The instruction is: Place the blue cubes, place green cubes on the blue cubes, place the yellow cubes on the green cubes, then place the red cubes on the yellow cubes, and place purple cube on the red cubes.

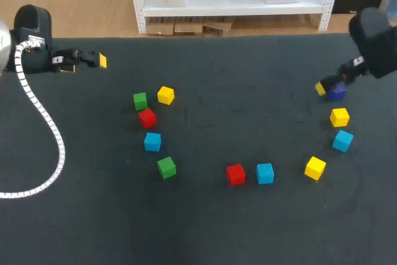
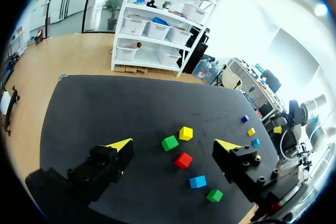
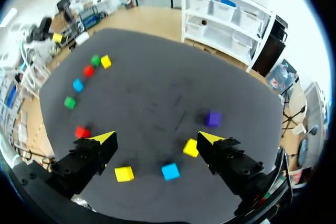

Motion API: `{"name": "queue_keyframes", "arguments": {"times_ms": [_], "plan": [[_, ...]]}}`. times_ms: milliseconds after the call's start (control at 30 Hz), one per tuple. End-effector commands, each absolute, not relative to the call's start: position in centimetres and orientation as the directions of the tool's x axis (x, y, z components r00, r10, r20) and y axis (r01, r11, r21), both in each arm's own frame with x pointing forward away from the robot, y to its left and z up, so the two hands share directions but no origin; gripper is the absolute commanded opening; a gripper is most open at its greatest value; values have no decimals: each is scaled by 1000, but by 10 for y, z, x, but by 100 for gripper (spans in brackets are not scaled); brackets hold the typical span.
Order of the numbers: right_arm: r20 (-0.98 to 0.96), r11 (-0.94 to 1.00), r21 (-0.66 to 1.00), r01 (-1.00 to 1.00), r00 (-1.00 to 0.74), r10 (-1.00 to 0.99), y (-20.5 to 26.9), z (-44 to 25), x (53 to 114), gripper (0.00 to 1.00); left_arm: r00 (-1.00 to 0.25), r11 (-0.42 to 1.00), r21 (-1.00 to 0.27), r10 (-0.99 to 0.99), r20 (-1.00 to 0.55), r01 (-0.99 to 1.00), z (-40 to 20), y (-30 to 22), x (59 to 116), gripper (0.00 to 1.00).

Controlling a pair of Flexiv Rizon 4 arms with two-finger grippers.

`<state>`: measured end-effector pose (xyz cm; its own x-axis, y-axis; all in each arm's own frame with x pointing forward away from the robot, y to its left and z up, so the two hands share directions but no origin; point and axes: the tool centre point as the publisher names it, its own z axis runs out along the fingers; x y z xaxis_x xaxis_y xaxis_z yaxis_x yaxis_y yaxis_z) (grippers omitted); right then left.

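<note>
Loose cubes lie on the black table (image 1: pixel 205 228). At the left are a green cube (image 1: pixel 140 100), a yellow cube (image 1: pixel 165 95), a red cube (image 1: pixel 147 117), a blue cube (image 1: pixel 152 141) and another green cube (image 1: pixel 166 167). A red cube (image 1: pixel 236 174) and a blue cube (image 1: pixel 265 173) sit side by side at the front. At the right are two yellow cubes (image 1: pixel 315 167) (image 1: pixel 339 116), a blue cube (image 1: pixel 342 140) and the purple cube (image 1: pixel 337 92). My left gripper (image 2: pixel 174 144) hangs open and empty at the far left (image 1: pixel 93 60). My right gripper (image 3: pixel 157 138) is open above the purple cube (image 3: pixel 213 118), holding nothing.
A white ribbed cable (image 1: pixel 53 134) trails from my left arm across the table's left side. The table's back edge (image 1: pixel 217 36) runs just behind both grippers.
</note>
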<state>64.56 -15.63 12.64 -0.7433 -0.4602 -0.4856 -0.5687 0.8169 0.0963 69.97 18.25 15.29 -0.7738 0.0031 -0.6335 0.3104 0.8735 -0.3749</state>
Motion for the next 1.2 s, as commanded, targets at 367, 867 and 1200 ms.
{"name": "queue_keyframes", "arguments": {"times_ms": [367,867,1200], "plan": [[-353,836,-81,-543,-768,-534,-179,100,606,100,-769,868,-380,2,-639,318,151,184,700,100],[-254,812,4,-583,-786,-564,-193,58,611,100,-769,868,-380,2,-639,318,151,184,700,100],[-232,704,45,-709,-693,-683,-202,49,614,100,-769,868,-380,2,-639,318,151,184,700,100]]}}
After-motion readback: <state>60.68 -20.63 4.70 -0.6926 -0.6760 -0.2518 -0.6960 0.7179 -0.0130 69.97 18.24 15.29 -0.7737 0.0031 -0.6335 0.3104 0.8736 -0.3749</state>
